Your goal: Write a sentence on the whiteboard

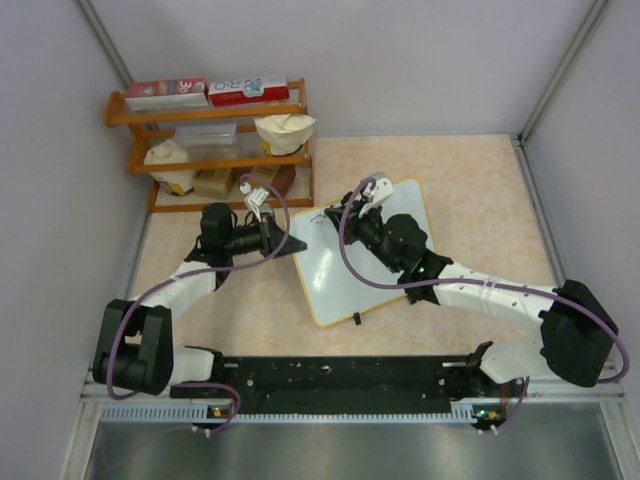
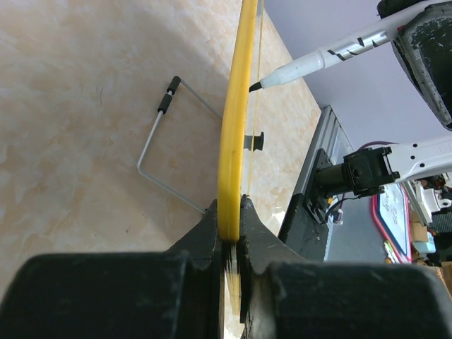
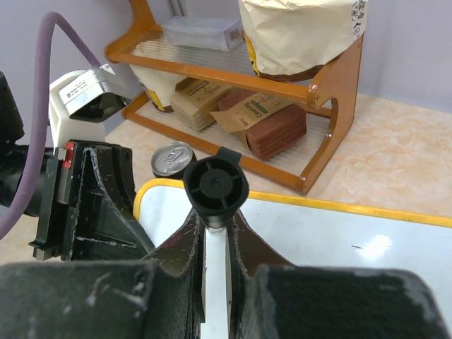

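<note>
top: high at 6 o'clock, looks down on whole table (image 1: 480, 200) | left wrist: tight on board (image 2: 229, 141) edge, faces 4 o'clock | right wrist: close, faces shelf (image 3: 321, 92) at 10 o'clock | shared: board

Top view: the right gripper (image 1: 372, 200) and its arm cover the far part of the whiteboard (image 1: 345, 285), and any marks on its bare part and the box labels on the shelf (image 1: 210, 112) are too small to read. Left wrist view: the board stands edge-on, its face hidden, and the rear end of the marker (image 2: 332, 55) is hidden at the upper right corner. Right wrist view: the marker's tip is hidden below its cap end, the can's (image 3: 171, 159) lower body lies behind the board, and the top edge cuts off the bag (image 3: 304, 35).
</note>
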### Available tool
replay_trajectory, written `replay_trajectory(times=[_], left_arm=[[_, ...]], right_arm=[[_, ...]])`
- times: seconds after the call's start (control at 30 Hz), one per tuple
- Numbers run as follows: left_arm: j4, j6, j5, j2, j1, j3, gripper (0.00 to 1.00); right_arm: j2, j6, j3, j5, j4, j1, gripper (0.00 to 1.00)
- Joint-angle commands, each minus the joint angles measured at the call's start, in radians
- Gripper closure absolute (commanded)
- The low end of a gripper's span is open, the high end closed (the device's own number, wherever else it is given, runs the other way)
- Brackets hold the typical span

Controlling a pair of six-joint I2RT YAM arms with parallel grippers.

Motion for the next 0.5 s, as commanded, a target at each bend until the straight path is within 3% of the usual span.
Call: replay_trajectory(times=[0.0,0.47], left_arm=[[-0.006,0.128,-0.025,0.012,-0.005,-0.012,1.00],[-0.014,0.136,-0.025,0.012,-0.005,-0.012,1.00]], right_arm=[[-0.010,0.010,0.008,0.000,0.042,0.002,1.00],[-0.029,-0.001,0.023,0.026,0.059,0.002,1.00]])
